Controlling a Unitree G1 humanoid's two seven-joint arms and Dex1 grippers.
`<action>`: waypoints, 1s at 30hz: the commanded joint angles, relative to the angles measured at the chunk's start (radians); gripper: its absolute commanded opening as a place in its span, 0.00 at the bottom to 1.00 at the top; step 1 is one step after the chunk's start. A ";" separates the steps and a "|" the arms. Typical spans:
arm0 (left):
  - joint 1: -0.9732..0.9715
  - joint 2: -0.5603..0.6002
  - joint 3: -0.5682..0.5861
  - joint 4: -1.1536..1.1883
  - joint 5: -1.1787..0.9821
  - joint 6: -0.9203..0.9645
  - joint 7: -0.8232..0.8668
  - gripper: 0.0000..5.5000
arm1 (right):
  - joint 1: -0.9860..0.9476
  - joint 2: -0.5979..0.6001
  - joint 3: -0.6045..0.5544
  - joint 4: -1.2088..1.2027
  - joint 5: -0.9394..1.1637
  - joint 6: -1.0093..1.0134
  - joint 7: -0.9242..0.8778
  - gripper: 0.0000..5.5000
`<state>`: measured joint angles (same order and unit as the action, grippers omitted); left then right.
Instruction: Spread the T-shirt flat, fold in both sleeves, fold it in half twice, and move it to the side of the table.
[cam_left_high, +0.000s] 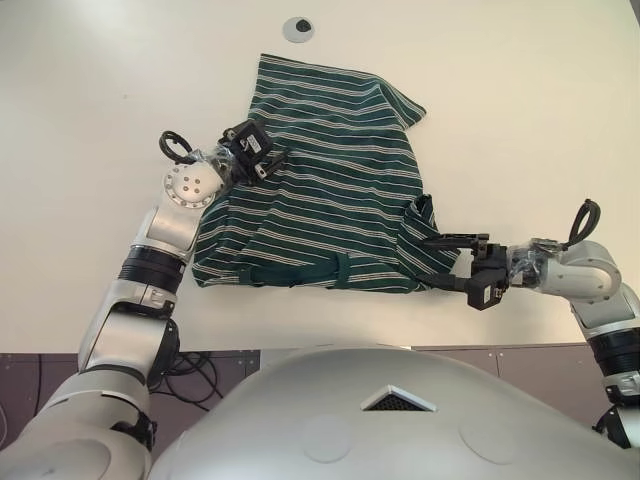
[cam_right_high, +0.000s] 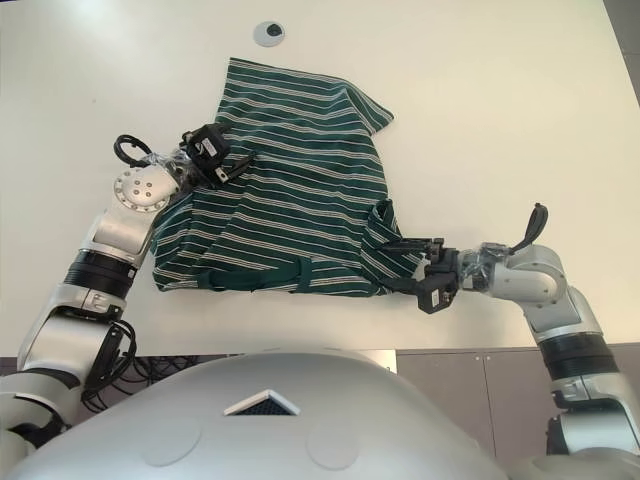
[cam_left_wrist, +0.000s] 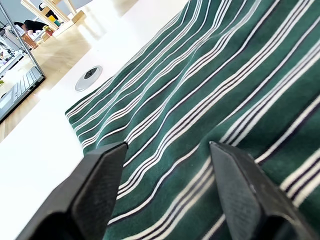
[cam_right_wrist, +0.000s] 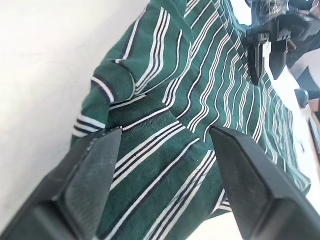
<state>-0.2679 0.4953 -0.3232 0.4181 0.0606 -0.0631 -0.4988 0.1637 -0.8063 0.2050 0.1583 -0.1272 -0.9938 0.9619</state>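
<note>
I see one T-shirt (cam_left_high: 330, 190), green with thin white stripes, lying on the white table (cam_left_high: 520, 120) in front of me. Its long axis runs from the near edge of the table toward the far edge, leaning a little to my right at the far end. The near end is the wide one, and a dark green band (cam_left_high: 300, 272) lies along it. The far end is narrower, and its right corner comes to a point. The stripes run crosswise, from side to side. I can count one sleeve (cam_left_high: 420, 215), bunched up on the right side near the near corner; I cannot make out the other.

My left gripper (cam_left_high: 268, 165) is over the shirt's left edge, about halfway along its length. In the left wrist view its two fingers (cam_left_wrist: 97, 180) stand apart with striped cloth showing between them, and nothing is pinched.

My right gripper (cam_left_high: 447, 262) is at the near right corner of the shirt, just beside the bunched sleeve. Its fingers (cam_right_wrist: 90, 170) are spread wide on either side of the folded cloth there, and they are not closed on it.

One round cable port (cam_left_high: 297, 30) sits in the table just past the shirt's far edge, apart from the cloth.
</note>
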 joint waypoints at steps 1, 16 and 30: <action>0.094 0.006 -0.018 0.090 0.058 0.066 -0.007 0.54 | 0.014 0.000 0.047 -0.034 -0.022 -0.011 -0.033 0.59; 0.076 -0.021 0.032 0.127 0.040 0.073 -0.019 0.54 | 0.056 0.001 0.270 -0.277 0.135 0.030 -0.068 0.59; 0.184 0.005 0.152 -0.295 -0.141 -0.077 -0.129 0.54 | 0.030 -0.013 0.179 -0.344 0.544 0.452 -0.073 0.59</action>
<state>-0.0910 0.4736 -0.2121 0.2155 -0.0486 -0.1375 -0.6106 0.2028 -0.8329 0.4079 -0.1785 0.4047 -0.6132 0.9005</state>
